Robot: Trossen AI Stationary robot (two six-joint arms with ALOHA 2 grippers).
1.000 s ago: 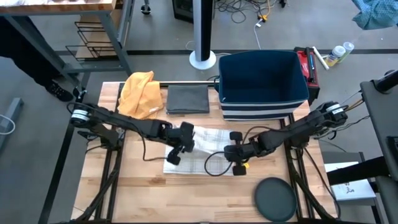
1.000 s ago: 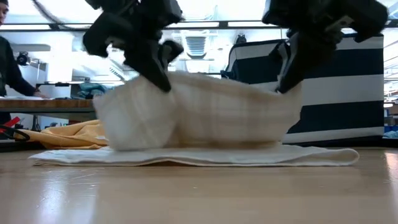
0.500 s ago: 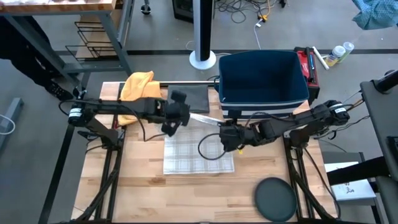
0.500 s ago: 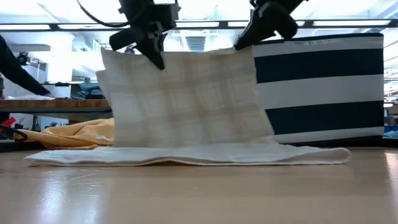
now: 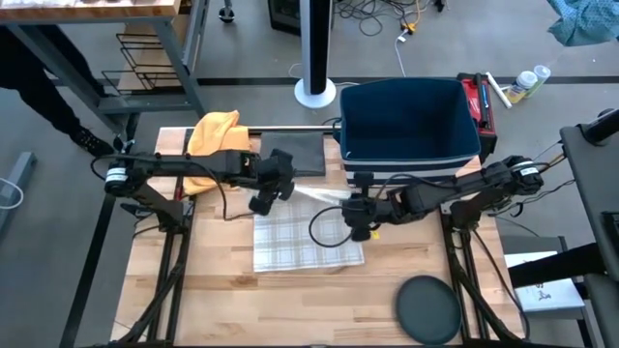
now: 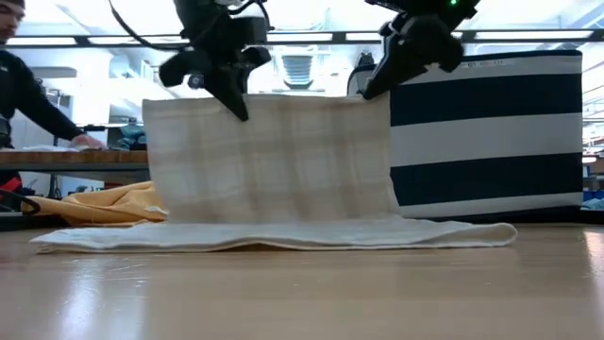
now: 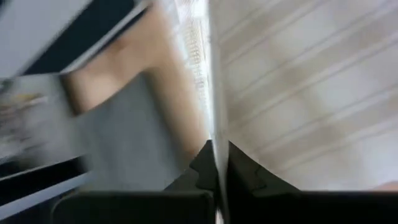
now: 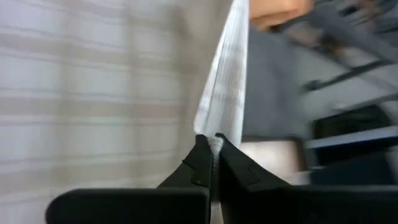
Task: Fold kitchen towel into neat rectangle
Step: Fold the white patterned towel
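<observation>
A pale plaid kitchen towel (image 5: 308, 244) lies in the middle of the table. Its far part is raised as an upright sheet (image 6: 274, 161), and its lower part rests flat on the wood (image 6: 283, 236). My left gripper (image 6: 241, 110) is shut on the sheet's top edge, well in from its left corner. My right gripper (image 6: 371, 93) is shut on the same edge near its right corner. In the high view the left gripper (image 5: 274, 193) and the right gripper (image 5: 356, 217) stand over the towel's far edge. My left gripper pinches the towel's top edge (image 7: 214, 134) between its two fingers, slanting down from above. The sheet hangs below the fingers. One layer or several, I cannot tell. My right gripper pinches the top edge by the right corner (image 8: 217, 127) between its two fingers, also slanting down from above. The edge runs fairly straight between the two holds, and the sheet's foot lies on the table.
A yellow cloth (image 5: 217, 143) and a folded dark grey cloth (image 5: 293, 155) lie at the far left. A navy striped bin (image 5: 410, 130) stands at the far right, close behind the right gripper. A black disc (image 5: 427, 309) lies near right. A person (image 6: 24, 94) stands beyond the table.
Both grippers have risen and gone toward the table's far edge, staying shut on the towel. The held edge has come up from a bunched hump and spread out into a flat upright sheet. The towel's lower part has stayed on the table.
</observation>
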